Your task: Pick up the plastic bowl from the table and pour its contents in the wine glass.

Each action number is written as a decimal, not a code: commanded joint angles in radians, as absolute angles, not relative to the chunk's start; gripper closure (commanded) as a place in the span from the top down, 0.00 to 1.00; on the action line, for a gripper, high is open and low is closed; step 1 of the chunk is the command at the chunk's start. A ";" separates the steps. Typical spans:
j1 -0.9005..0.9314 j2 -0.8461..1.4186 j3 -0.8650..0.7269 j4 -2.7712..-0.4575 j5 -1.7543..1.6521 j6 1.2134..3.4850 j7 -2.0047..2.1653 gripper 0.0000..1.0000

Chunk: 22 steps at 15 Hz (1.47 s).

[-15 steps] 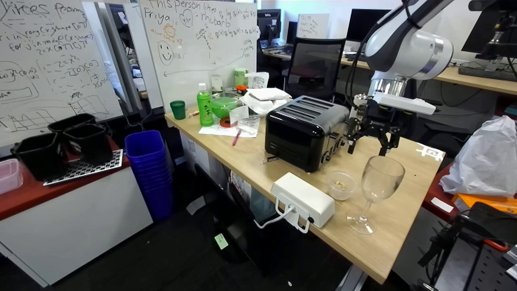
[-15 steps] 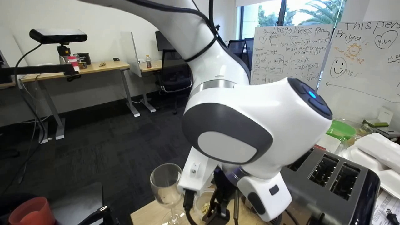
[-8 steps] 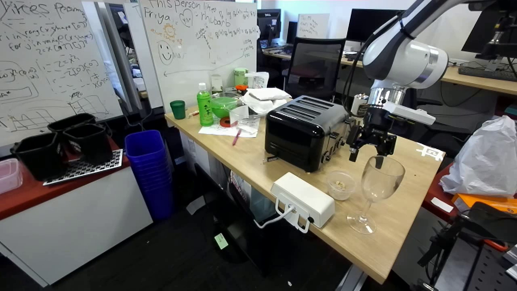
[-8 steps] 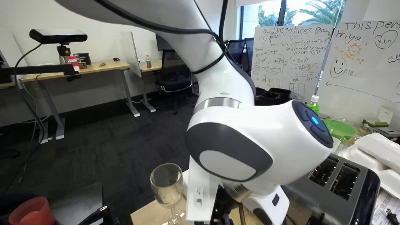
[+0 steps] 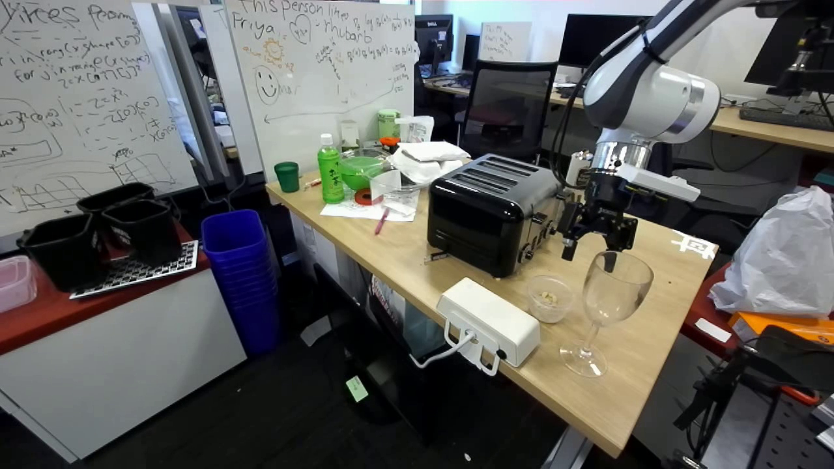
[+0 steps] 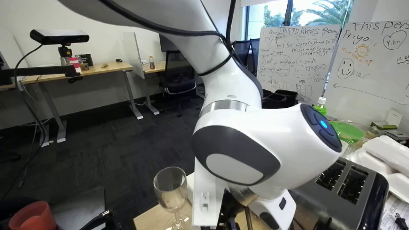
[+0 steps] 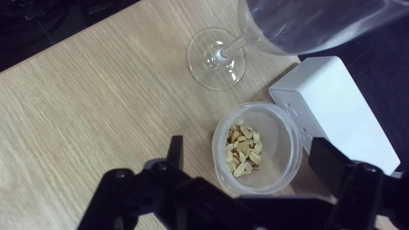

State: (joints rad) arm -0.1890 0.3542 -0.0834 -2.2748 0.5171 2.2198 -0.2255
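Note:
The clear plastic bowl (image 7: 218,147) stands upright on the pale wooden table (image 7: 96,111), with a heap of pale nuts (image 7: 244,150) along one side. Also on the table is the upright wine glass (image 5: 616,296), its cup see-through with no nuts visible; the wrist view shows its foot and part of the cup. My gripper (image 7: 248,143) is open, its fingers (image 7: 176,153) on either side of the bowl in the wrist view. From an exterior view, the gripper (image 5: 589,255) hangs above the table, behind and higher than the bowl (image 5: 551,314), apart from it.
A white box-like device (image 5: 488,319) with a cable sits close beside the bowl at the table's edge. The black toaster (image 5: 488,215) stands on its other side. Further along are a green bottle (image 5: 331,172), a green bowl (image 5: 360,172) and white containers (image 5: 423,163).
The arm has come down and the gripper has turned and shifted slightly during the first half second, then hardly moved. In an exterior view the arm now hides the bowl. Bowl and glass stay put.

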 commanded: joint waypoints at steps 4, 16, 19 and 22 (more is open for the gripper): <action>-0.215 0.356 -0.064 -2.271 0.539 2.243 -0.267 1.00; -0.255 0.468 -0.045 -2.179 0.546 2.204 -0.347 1.00; -0.259 0.511 -0.033 -2.144 0.539 2.210 -0.336 1.00; -0.271 0.554 -0.025 -2.103 0.540 2.203 -0.335 1.00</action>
State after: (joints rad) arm -0.2299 0.5155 -0.0534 -2.1497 0.5294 2.2324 -0.3173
